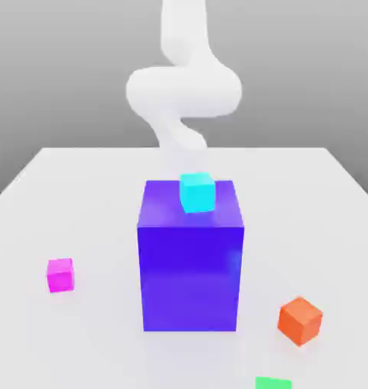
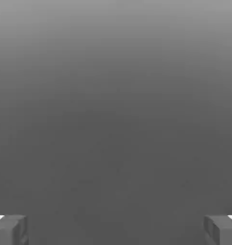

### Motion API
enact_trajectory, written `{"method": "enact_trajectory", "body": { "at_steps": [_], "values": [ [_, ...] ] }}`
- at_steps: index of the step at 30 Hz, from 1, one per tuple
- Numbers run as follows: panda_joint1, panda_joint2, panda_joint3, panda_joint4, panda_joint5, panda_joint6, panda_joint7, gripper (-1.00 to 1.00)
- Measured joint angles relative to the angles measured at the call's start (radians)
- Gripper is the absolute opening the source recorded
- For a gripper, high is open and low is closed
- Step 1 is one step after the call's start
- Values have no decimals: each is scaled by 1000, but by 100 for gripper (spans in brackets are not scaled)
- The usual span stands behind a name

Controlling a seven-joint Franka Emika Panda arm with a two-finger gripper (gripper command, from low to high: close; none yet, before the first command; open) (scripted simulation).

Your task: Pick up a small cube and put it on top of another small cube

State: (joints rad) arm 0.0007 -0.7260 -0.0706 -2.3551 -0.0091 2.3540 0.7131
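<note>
Pre-grasp step, gripper [image 2: 116,230] open and empty. Magenta cube [image 1: 60,275] on table [image 1: 96,349], off big blue block [image 1: 190,277] toward the exterior view's left. Next: travel over, align, descend.

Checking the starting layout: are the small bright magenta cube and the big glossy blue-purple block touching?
Apart. The exterior view shows bare pale table between the magenta cube and the blue-purple block.
</note>
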Motion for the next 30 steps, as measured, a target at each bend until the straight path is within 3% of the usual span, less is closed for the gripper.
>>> {"method": "enact_trajectory", "body": {
  "at_steps": [13,19,24,30],
  "values": [
    [-40,462,-411,-320,-1,328,-567,0],
    [-121,681,-548,-466,37,478,-853,0],
    [-177,810,-493,-486,185,564,-1034,0],
    [-334,933,-278,-451,431,644,-1220,0]
  ]
}}
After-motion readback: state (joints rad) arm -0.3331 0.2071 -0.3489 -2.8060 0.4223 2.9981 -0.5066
